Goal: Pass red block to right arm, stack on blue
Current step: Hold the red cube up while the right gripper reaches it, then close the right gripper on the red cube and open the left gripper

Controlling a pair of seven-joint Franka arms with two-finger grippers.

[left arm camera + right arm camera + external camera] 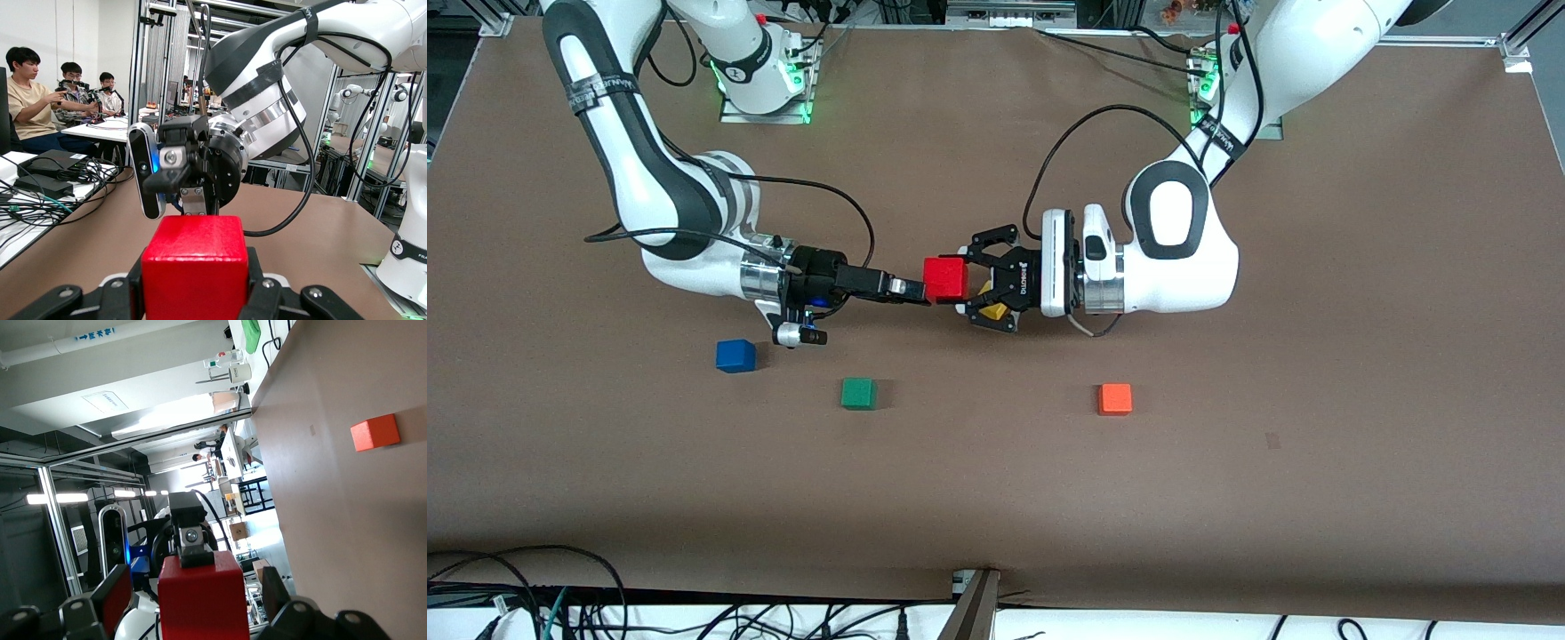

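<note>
The red block (945, 278) is up in the air over the middle of the table. My left gripper (964, 281) is shut on it; in the left wrist view its black fingers (257, 283) press flat on two sides of the block (195, 267). My right gripper (914, 290) points at the block from the right arm's end and shows in the left wrist view (193, 200). It is open (197, 587), with a gap between each pad and the block (200, 600). The blue cube (735, 356) lies on the table toward the right arm's end.
A green cube (858, 393) lies beside the blue one, nearer to the front camera. An orange cube (1114, 399) lies toward the left arm's end, also in the right wrist view (375, 432). A yellow thing (989, 308) shows partly under the left gripper.
</note>
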